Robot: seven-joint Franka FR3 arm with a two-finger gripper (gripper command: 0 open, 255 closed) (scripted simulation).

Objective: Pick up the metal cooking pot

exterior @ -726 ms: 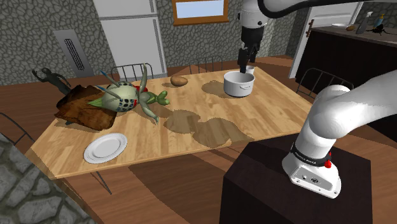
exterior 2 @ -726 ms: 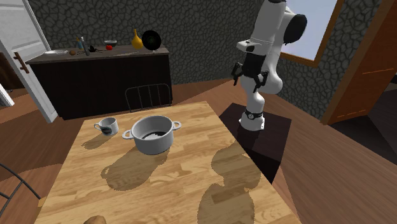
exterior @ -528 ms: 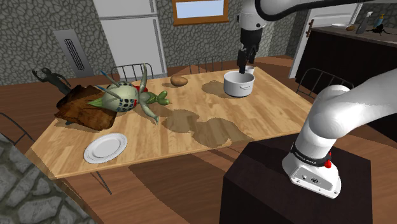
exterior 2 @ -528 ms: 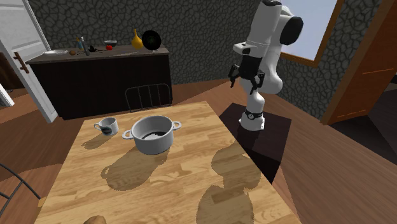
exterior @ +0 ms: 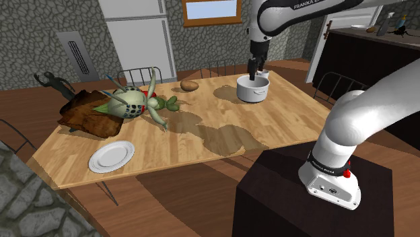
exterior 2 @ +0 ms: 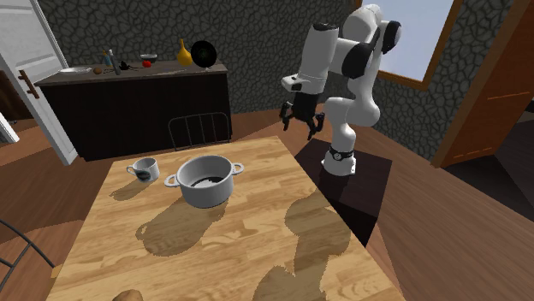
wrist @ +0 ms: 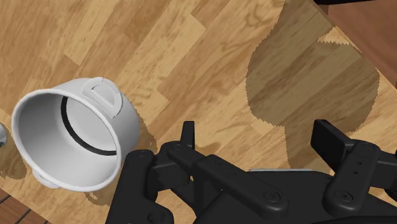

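You see the pot (exterior 2: 204,181) upright on the wooden table (exterior 2: 257,231), towards the end where the dark cabinet (exterior 2: 137,107) stands; it is drawn pale grey-white, round, straight-walled, with two small loop handles at the rim on opposite sides; a dark ring runs round the inside low on the wall. In the wrist view the pot (wrist: 70,140) shows a bare inner floor, nothing in it. A white cup (exterior 2: 145,169) with a dark mark sits just beside the pot, on its cabinet side; you cannot tell its contents. Your gripper (exterior 2: 303,128) hangs above the pot, off to its stand side, touching nothing; the fingers (wrist: 188,135) stand wide apart and clasp nothing, and the pot lies off to one side of them, not between. In the shoulder view a white plate (exterior: 111,156) lies well apart from the pot (exterior: 253,88), nothing on it.
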